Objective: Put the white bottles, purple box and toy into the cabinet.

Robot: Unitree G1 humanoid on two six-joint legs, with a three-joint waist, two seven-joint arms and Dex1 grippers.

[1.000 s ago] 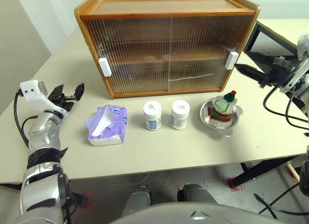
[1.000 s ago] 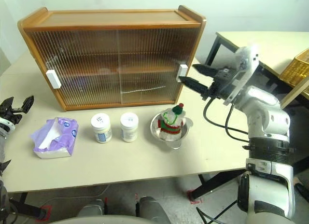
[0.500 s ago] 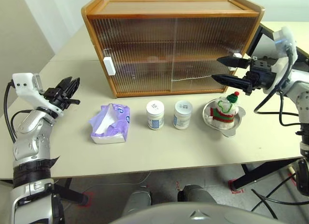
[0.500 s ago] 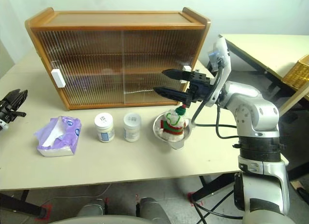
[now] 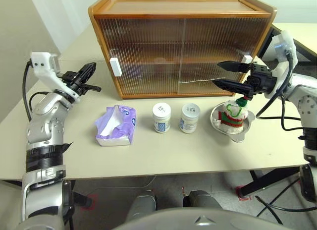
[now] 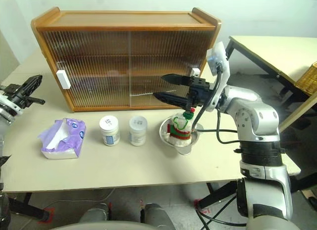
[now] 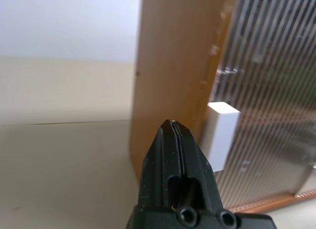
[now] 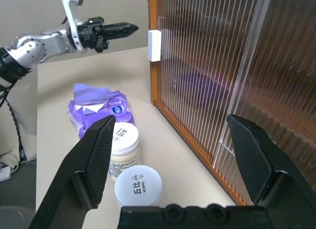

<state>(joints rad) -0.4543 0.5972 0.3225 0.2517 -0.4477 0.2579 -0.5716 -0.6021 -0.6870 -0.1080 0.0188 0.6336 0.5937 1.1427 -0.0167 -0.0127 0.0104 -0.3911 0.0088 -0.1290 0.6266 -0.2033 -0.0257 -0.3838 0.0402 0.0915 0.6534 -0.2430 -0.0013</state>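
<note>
Beige table (image 5: 163, 155), two white bottles (image 5: 161, 117) with unreadable blue labels, left claw (image 5: 90, 70) pressed together, right claw (image 5: 221, 74) spread.

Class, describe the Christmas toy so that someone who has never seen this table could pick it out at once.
Start at the big wooden cabinet at the back of the table. In front of it, a row runs from a purple box past two white bottles to a shiny metal bowl. The toy sits in that bowl: the only red, white and green plush thing.
</note>
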